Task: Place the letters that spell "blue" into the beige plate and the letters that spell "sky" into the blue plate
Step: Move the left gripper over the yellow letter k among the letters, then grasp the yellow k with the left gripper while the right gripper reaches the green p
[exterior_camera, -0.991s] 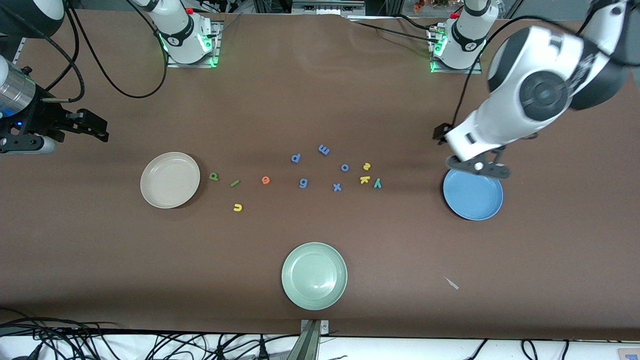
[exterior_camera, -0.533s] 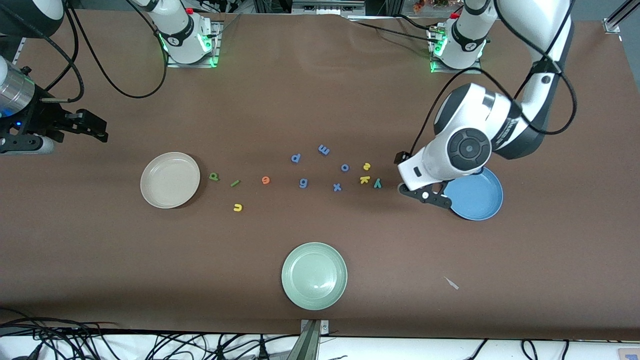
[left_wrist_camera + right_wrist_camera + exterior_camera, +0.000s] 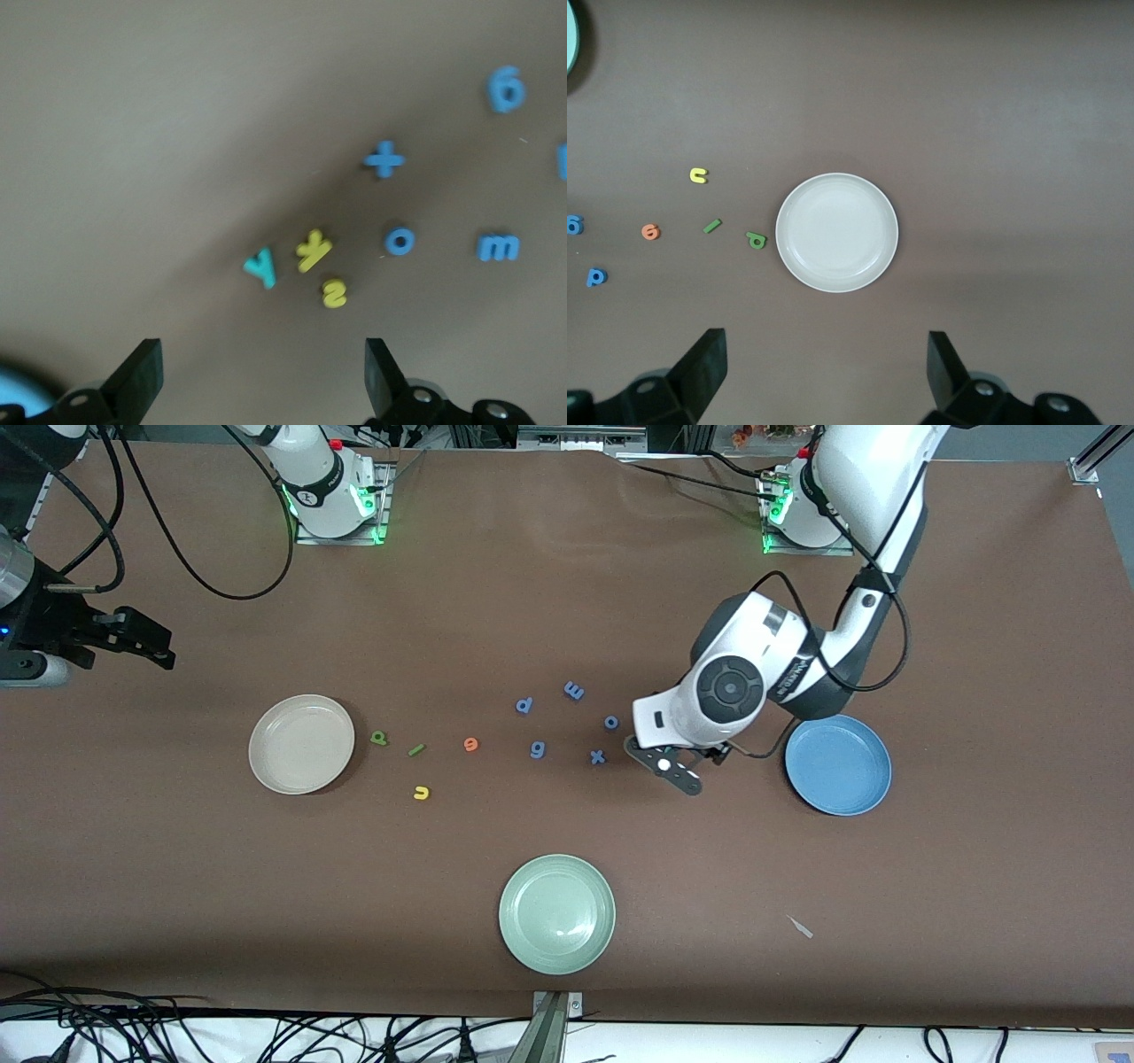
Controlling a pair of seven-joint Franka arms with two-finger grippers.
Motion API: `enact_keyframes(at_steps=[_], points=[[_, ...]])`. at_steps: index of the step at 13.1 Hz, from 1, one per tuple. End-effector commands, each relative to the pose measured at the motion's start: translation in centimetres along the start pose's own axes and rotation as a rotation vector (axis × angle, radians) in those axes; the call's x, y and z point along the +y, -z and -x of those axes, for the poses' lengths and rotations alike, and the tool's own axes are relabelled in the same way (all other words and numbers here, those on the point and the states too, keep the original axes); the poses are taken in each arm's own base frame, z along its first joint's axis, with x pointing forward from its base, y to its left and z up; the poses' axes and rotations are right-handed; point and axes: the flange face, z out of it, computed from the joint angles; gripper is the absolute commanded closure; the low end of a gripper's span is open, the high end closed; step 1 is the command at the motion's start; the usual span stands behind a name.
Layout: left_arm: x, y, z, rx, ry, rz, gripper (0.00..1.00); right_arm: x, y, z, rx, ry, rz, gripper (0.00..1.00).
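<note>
My left gripper [image 3: 257, 376], fingers spread, hangs over the yellow s [image 3: 334, 293], yellow k [image 3: 314, 250] and teal y [image 3: 261, 266], which my arm hides from the front camera, beside the blue plate [image 3: 837, 765]. My right gripper [image 3: 824, 376], fingers spread, waits above the beige plate [image 3: 836, 232]; green b [image 3: 756, 239], green l [image 3: 711, 226], orange e [image 3: 650, 232] and yellow u [image 3: 698, 175] lie on the tabletop [image 3: 567, 584] beside it.

White arms, black joints, black cables, green-lit bases

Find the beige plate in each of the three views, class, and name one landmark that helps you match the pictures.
Front view: the beige plate lies toward the right arm's end of the table.
Left wrist view: not in it.
Right wrist view: the plate sits mid-picture, above the open right hand.
Shared landmark: the green b lies beside the plate.
</note>
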Motion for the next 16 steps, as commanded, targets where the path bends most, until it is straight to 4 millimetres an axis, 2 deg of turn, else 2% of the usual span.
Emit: enact_keyframes(at_steps=[1, 4, 5, 7, 9, 10, 12, 13, 15, 16], points=[[1.7, -0.6, -1.7, 0.043, -0.205, -0.009, 0.00, -1.0, -3.5, 0.8, -0.025, 0.029, -0.011, 0.00], [3.0, -3.6, -3.0, 0.079, -0.425, -0.027, 0.00, -6.2, -8.0, 1.4, -0.080, 0.108, 0.002, 0.00], [3.8, -4.9, -3.3, 0.087, -0.500, -0.032, 0.00, -6.5, -9.3, 1.4, -0.091, 0.115, 0.002, 0.00], [4.1, -6.6, -2.9, 0.061, -0.539, -0.025, 0.00, -8.3, -12.6, 1.5, -0.071, 0.145, -0.007, 0.00], [4.0, -8.3, -2.5, 0.021, -0.562, -0.054, 0.00, -8.1, -16.8, 1.6, -0.063, 0.160, -0.012, 0.00], [4.9, -9.5, -2.1, -0.021, -0.601, -0.104, 0.00, -7.8, -17.5, 1.9, -0.079, 0.157, -0.011, 0.00], [5.2, -10.5, -1.7, -0.043, -0.599, -0.128, 0.00, -7.7, -20.1, 2.2, -0.111, 0.184, -0.012, 0.00], [5.2, -10.9, -1.7, -0.046, -0.600, -0.127, 0.00, -8.3, -22.0, 1.8, -0.106, 0.194, -0.018, 0.00], [4.7, -13.2, -1.1, -0.061, -0.592, -0.114, 0.00, -8.9, -26.1, 0.4, -0.089, 0.195, -0.038, 0.00], [4.4, -13.4, -0.9, -0.066, -0.586, -0.114, 0.00, -9.6, -27.4, -0.1, -0.056, 0.191, -0.049, 0.01]])
